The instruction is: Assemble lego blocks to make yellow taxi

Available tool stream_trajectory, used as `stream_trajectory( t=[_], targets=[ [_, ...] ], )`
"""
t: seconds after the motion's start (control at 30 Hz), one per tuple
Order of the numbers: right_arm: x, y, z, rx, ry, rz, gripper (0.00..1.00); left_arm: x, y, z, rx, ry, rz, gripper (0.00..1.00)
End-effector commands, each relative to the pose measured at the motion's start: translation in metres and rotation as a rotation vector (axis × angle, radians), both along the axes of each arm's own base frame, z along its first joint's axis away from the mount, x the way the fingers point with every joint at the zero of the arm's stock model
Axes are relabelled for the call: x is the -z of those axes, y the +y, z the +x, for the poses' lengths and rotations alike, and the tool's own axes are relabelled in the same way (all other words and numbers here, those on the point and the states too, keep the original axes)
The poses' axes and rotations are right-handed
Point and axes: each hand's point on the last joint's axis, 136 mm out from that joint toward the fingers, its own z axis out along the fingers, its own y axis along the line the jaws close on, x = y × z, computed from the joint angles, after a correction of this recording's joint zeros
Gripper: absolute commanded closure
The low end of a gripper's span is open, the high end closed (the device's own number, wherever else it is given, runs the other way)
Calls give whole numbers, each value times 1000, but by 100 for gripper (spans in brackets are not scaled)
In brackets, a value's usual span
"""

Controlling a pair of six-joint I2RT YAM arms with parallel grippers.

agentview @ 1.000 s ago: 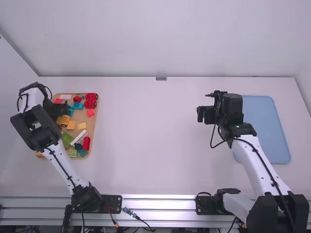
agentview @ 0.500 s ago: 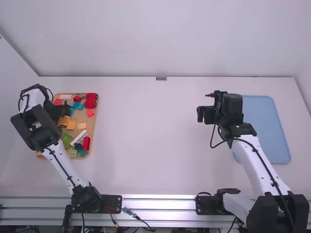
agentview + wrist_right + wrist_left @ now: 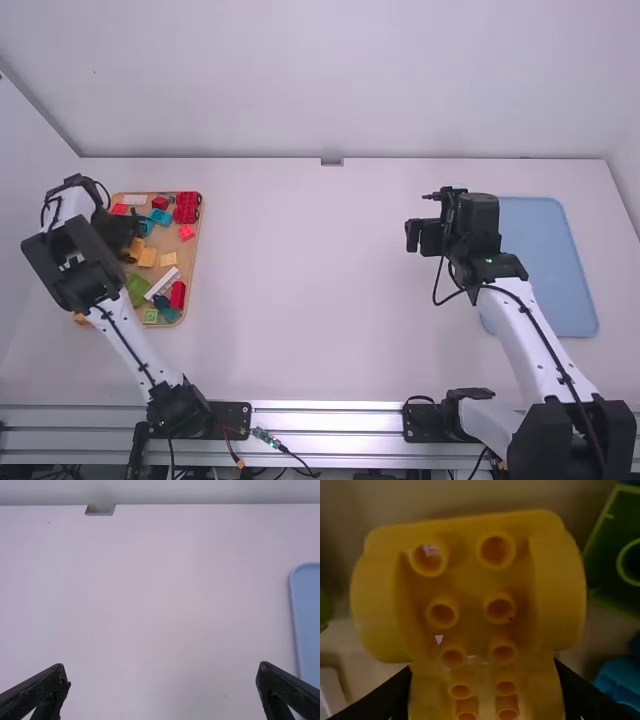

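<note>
Left gripper (image 3: 127,226), over wooden tray (image 3: 189,256): 2 fingers clasping yellow block (image 3: 470,582). Right gripper (image 3: 412,236), well right of tray: 2 fingers parted.

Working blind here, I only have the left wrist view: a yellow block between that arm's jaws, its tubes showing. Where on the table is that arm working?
Observer: In the high view, the left arm bends over the wooden board at the left side of the table.

Operator: Any other yellowish block near it?

Observer: Yes, an orange-yellow block lies on the board, close to the arm's wrist end.

Operator: And the right gripper, holding anything?

Observer: No, the right gripper has its jaws apart with nothing between them.
</note>
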Motion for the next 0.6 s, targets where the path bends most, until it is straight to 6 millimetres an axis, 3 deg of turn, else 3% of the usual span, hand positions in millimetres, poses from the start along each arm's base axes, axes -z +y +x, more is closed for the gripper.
stream_trajectory(
  t=[0.0, 0.03, 0.17, 0.2, 0.43, 0.47, 0.5, 0.57],
  targets=[
    [-12, 1, 4, -4, -29, 5, 1, 29, -12, -13, 18, 56, -45, 42],
    [-12, 1, 4, -4, -29, 5, 1, 29, -12, -12, 37, 52, -44, 49],
    [-12, 1, 4, -5, -29, 5, 1, 29, -10, -11, 48, 48, -34, 59],
    [-12, 1, 4, -3, -29, 5, 1, 29, -9, -12, 48, 51, -33, 66],
    [-12, 1, 4, -3, -29, 4, 1, 27, -14, -16, 49, 66, -54, 73],
    [-12, 1, 4, -3, -29, 4, 1, 26, -14, -17, 47, 72, -56, 82],
    [-12, 1, 4, -2, -29, 4, 1, 22, -9, -19, 38, 76, -51, 98],
    [-12, 1, 4, -3, -29, 4, 1, 14, -5, -18, 36, 70, -48, 98]
  ],
)
